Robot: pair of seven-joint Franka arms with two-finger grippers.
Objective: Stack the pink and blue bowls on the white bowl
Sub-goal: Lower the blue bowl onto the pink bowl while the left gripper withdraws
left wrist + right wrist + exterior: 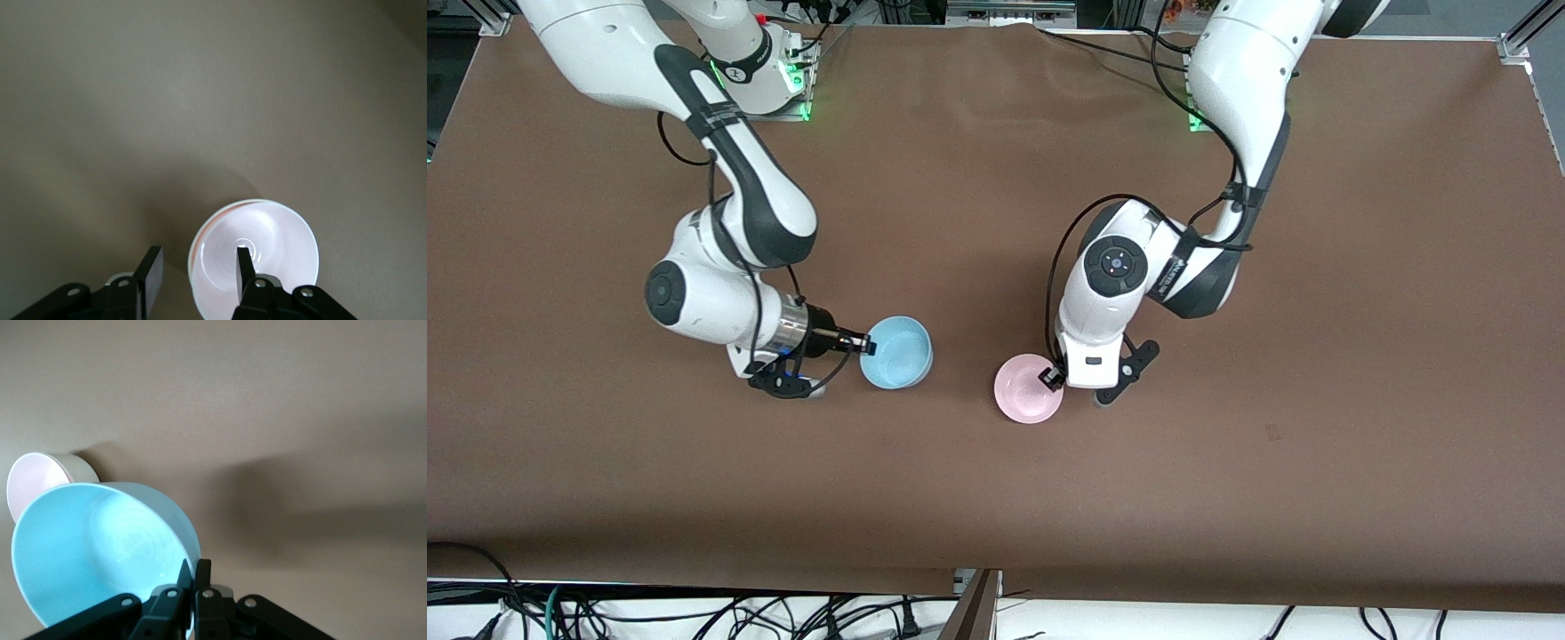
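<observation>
The pale pink bowl [1024,400] sits on the brown table near the middle. My left gripper [1052,377] is open above it, with neither finger inside the bowl. My right gripper [865,342] is shut on the rim of the sky-blue bowl [898,353], beside the pink bowl toward the right arm's end. In the right wrist view my gripper [194,561] holds the blue bowl [100,553] tilted, with the pink bowl [37,480] past it showing a whitish outer wall. No separate white bowl shows.
The brown table cover [1227,498] stretches wide around both bowls. Cables [694,613] and a metal bracket [974,604] lie below the table's edge nearest the front camera. The arm bases stand at the edge farthest from that camera.
</observation>
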